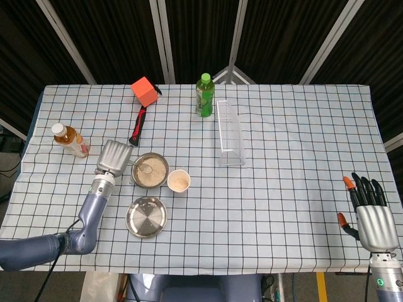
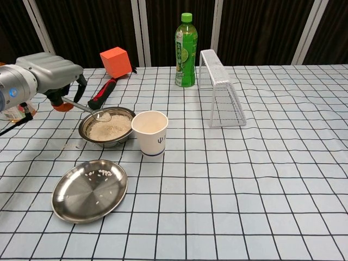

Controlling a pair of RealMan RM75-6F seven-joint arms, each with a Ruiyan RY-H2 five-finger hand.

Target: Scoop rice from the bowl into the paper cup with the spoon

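Steel spoon (image 2: 91,111), gripped by our left hand (image 2: 48,68), hovered loaded above the bowl (image 2: 107,127); we judged it should stay level toward the adjacent cup (image 2: 150,132). Our right hand (image 1: 376,221) rested open.

- Left hand (image 1: 113,156): a boxy back of matte silver-grey metal; in the chest view, dark fingers and an orange pad show underneath.
- Left arm (image 1: 82,221): a silver wrist ring, then smooth blue-grey tubular links; a thin black cable trails beside it.
- Right hand (image 1: 374,221): a ribbed silver-grey back, black fingers, orange tips on the thumb and outermost finger.
- Right wrist: a grey cuff with a small green-lit ring.
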